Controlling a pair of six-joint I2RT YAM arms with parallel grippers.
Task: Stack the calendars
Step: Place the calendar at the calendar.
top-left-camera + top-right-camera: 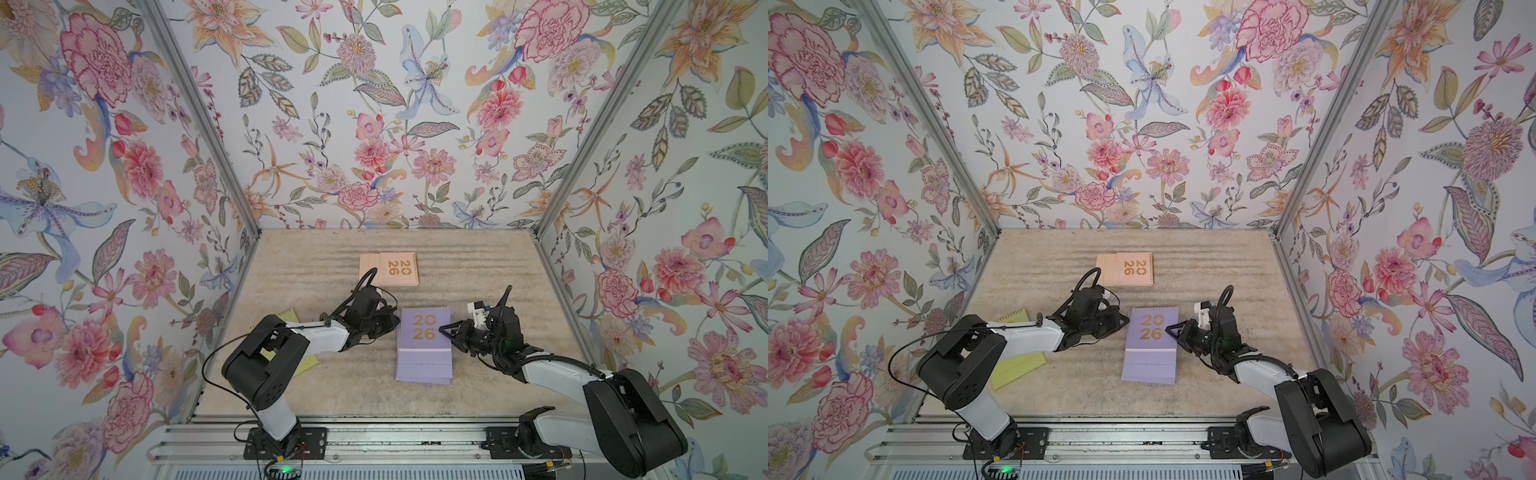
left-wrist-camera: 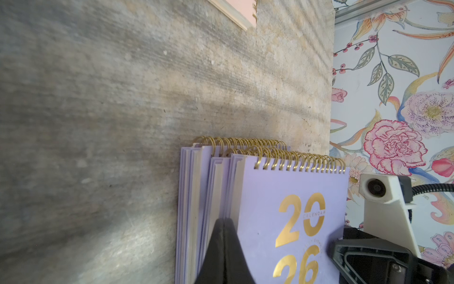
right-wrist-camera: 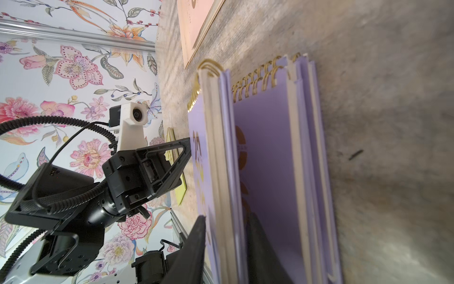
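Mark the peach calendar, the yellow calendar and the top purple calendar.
peach calendar point(image 1: 391, 269): in a top view, mid-cover.
yellow calendar point(image 1: 1020, 366): in a top view, on its near corner.
top purple calendar point(image 1: 424, 328): in a top view, on its cover between the gold digits.

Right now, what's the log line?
left gripper shut at purple stack; right gripper astride top calendar, grip unclear; peach calendar, yellow-green calendar apart

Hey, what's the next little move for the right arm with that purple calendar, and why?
Probably ease the right gripper sideways off the top purple calendar, fingers spread. One finger sits under its edge, propping it above the purple stack, while the shut left gripper sits at the opposite side.
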